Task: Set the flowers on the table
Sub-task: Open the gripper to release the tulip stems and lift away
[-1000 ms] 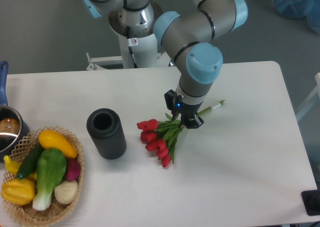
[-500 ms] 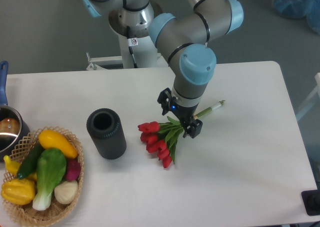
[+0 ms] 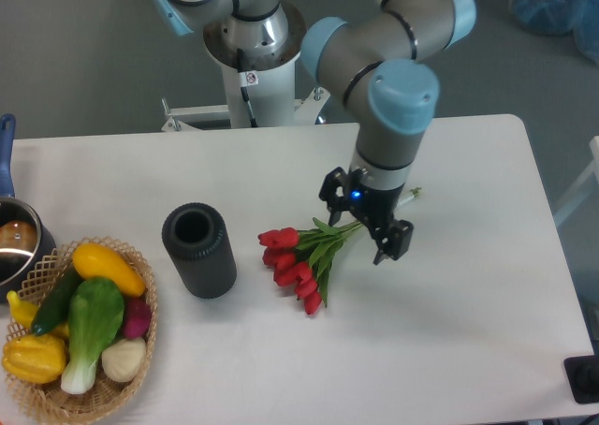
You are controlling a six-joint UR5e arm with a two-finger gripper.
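The flowers (image 3: 301, 258) lie flat on the table (image 3: 449, 331), a little right of its middle. The red tulip heads fan out toward the left and lower left, the green leaves bunch in the centre, and the pale green stems run up and to the right, passing under the robot's wrist and showing again at its far side, where their tip pokes out.

The gripper (image 3: 368, 221) hangs over the stem end of the bunch. Its two dark fingers stand spread apart, one at the upper left near the leaves and one at the lower right, and nothing is clamped between them. From this angle it looks as though the fingers clear the stems, though whether either one grazes them cannot be told for sure. A small blue light shows on the wrist just above the fingers.

To the left of the tulip heads, near but apart from them, stands a dark cylinder (image 3: 198, 251), upright with its open mouth facing up. Further left, at the table's lower left corner, sits a wicker basket (image 3: 89, 399) filled with toy vegetables (image 3: 84, 322): a yellow squash, a green leafy one, a yellow pepper, a pale bulb and a purple piece among them. Just above the basket, at the left edge, part of a metal pot (image 3: 17, 242) with a blue handle is in view
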